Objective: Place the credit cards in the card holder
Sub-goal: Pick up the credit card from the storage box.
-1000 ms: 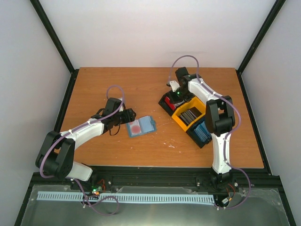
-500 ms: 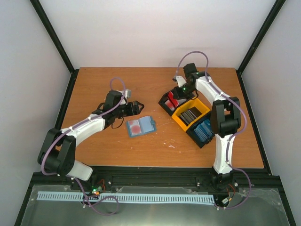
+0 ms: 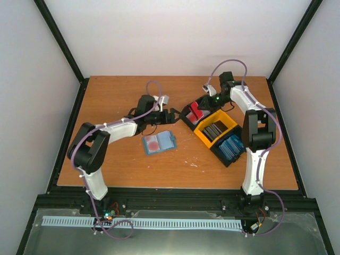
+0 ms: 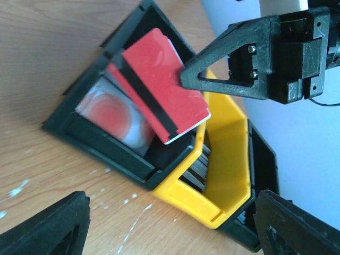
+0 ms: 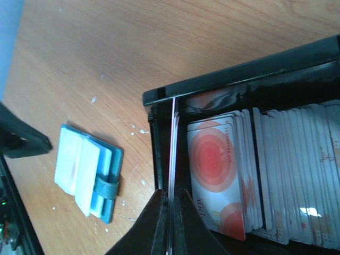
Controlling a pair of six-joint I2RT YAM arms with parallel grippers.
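The left arm (image 3: 117, 127) and right arm (image 3: 249, 170) are white with black joints, lilac cables, black screw-fastened fingers (image 4: 202, 71)

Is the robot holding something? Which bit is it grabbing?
Yes. The right hand pinches a red card by one long edge, above the tray. The left hand is open and empty.

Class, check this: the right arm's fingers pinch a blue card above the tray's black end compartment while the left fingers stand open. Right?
No. The left wrist view shows the card is red, not blue. The right fingers do pinch it above the tray's black end compartment, left fingers open.
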